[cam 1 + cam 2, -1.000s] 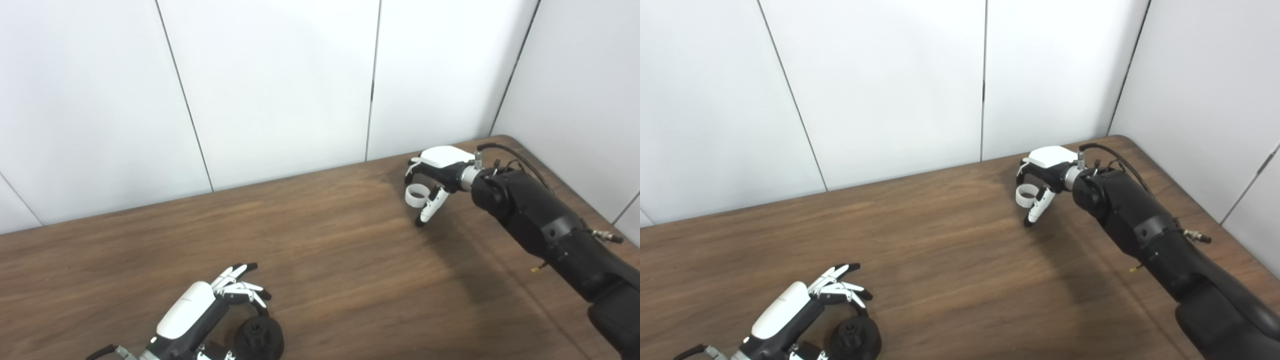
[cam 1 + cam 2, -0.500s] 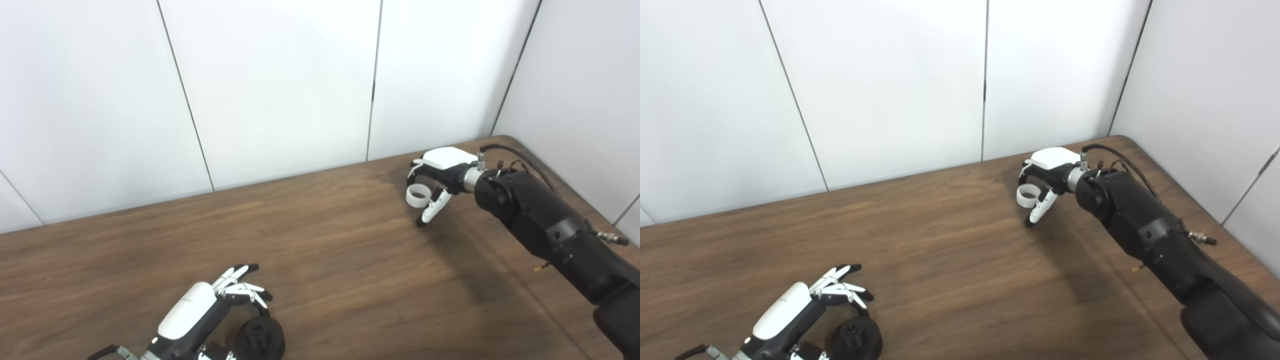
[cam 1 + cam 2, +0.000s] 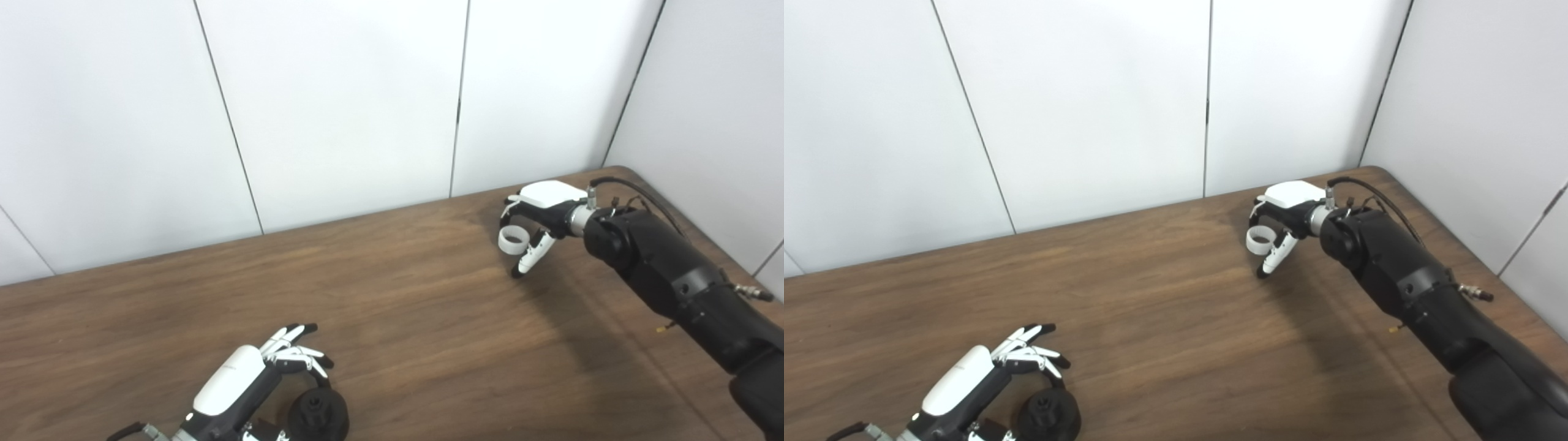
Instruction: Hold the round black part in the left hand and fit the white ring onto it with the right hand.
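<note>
The round black part (image 3: 318, 416) rests on the wooden table (image 3: 398, 318) at the bottom left, close to the picture's lower edge. My left hand (image 3: 245, 386) lies just left of it, fingers curled over its top and rim; the thumb is mostly hidden below. At the far right of the table, my right hand (image 3: 539, 214) is shut on the white ring (image 3: 513, 240), which hangs under the palm between fingers and thumb, just above the wood. The same ring (image 3: 1259, 240) and black part (image 3: 1048, 416) appear in the right eye view.
White wall panels (image 3: 343, 104) stand right behind the table's far edge and along its right side. The table's rounded back-right corner (image 3: 618, 170) lies just beyond my right hand. Bare wood separates the two hands.
The whole picture has shifted slightly to the right, so the camera moved. Both hands, the ring and the black part keep their places.
</note>
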### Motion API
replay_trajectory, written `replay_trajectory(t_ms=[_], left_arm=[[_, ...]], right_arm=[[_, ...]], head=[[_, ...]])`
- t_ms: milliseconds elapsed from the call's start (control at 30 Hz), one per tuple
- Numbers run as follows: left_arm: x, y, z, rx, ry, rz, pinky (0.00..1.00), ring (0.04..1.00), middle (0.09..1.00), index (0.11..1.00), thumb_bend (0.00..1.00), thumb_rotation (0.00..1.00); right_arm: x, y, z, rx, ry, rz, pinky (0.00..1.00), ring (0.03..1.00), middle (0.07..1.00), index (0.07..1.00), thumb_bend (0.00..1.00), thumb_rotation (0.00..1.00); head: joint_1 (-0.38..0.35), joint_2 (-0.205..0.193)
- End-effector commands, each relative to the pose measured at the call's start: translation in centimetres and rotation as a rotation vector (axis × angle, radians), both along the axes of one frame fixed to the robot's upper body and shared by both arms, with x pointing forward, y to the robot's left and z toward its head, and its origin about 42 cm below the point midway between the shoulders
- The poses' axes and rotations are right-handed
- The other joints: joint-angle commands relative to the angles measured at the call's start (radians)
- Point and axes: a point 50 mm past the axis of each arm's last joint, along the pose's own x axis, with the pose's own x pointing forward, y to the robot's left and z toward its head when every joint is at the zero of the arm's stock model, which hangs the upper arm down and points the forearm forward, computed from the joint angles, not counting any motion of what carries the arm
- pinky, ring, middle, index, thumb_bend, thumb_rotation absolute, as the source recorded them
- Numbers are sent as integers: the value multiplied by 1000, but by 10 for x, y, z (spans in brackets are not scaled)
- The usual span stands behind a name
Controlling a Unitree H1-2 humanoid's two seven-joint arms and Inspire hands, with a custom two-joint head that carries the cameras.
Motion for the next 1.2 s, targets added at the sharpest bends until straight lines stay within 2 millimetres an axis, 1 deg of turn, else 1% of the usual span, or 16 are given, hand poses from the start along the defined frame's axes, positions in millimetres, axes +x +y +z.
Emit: replay_trajectory(t_ms=[0, 567, 700, 1167], left_arm=[[9, 2, 17, -20, -56, -14, 1000, 965, 736, 482, 524, 58], [8, 3, 17, -21, -57, -15, 1000, 963, 734, 482, 524, 58], [8, 3, 17, -21, -59, -14, 1000, 967, 736, 482, 524, 58], [10, 3, 15, -15, -57, -15, 1000, 966, 736, 482, 524, 58]], right_arm=[[3, -13, 28, -23, -63, -18, 1000, 1000, 964, 777, 845, 416], [0, -16, 27, -29, -70, -25, 1000, 1000, 959, 772, 847, 408], [0, -18, 28, -43, -70, -32, 1000, 1000, 961, 775, 851, 421], [-1, -22, 33, -45, -76, -45, 1000, 1000, 963, 776, 855, 414]], head=[[-2, 2], [-4, 3], [-8, 1], [-14, -1]])
